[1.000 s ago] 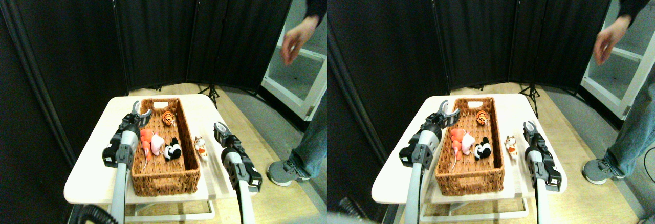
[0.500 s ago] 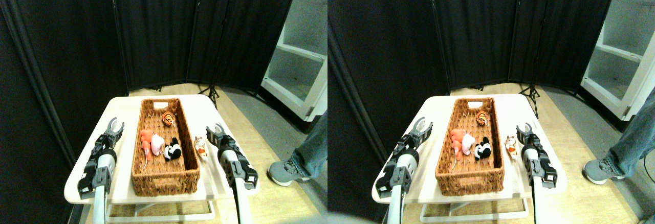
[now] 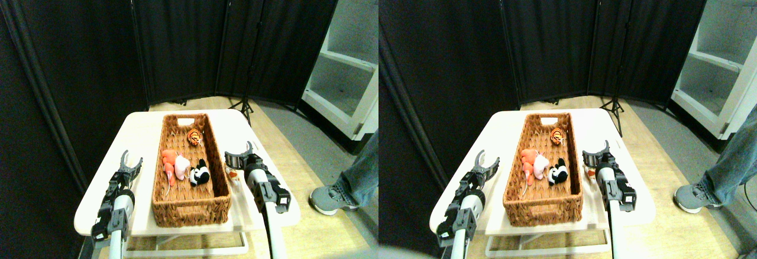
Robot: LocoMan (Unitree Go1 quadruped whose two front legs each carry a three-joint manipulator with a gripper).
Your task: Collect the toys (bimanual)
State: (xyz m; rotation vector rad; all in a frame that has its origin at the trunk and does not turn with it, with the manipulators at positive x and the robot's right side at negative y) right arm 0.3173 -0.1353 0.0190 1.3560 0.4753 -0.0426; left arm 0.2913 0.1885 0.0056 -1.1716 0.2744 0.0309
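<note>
Plush toys are lying mostly inside the brown wicker basket (image 3: 190,203) on your pale table (image 3: 142,129): the orange striped tiger (image 3: 194,136) is sitting near the far end, while the red-orange toy (image 3: 169,159), the pink toy (image 3: 181,167) and the black-and-white panda (image 3: 200,173) are clustering side by side around the middle, touching one another. One more toy, white with orange patches (image 3: 234,175), is lying outside on the table, just beside the basket's right wall.

Your right gripper (image 3: 238,155) is hovering right over that outside toy with its jaws spread wide, partly hiding it; you cannot tell whether the jaws are touching it. Your left gripper (image 3: 130,163) is hanging over the bare table to the left of the basket, clear of its wall, its jaws also standing open and holding nothing.

Behind the table, black curtains are closing off the back, a white shelf unit (image 3: 346,64) is standing at the right, and a person's jeans leg and grey shoe (image 3: 328,198) are showing beside the table on the wooden floor.
</note>
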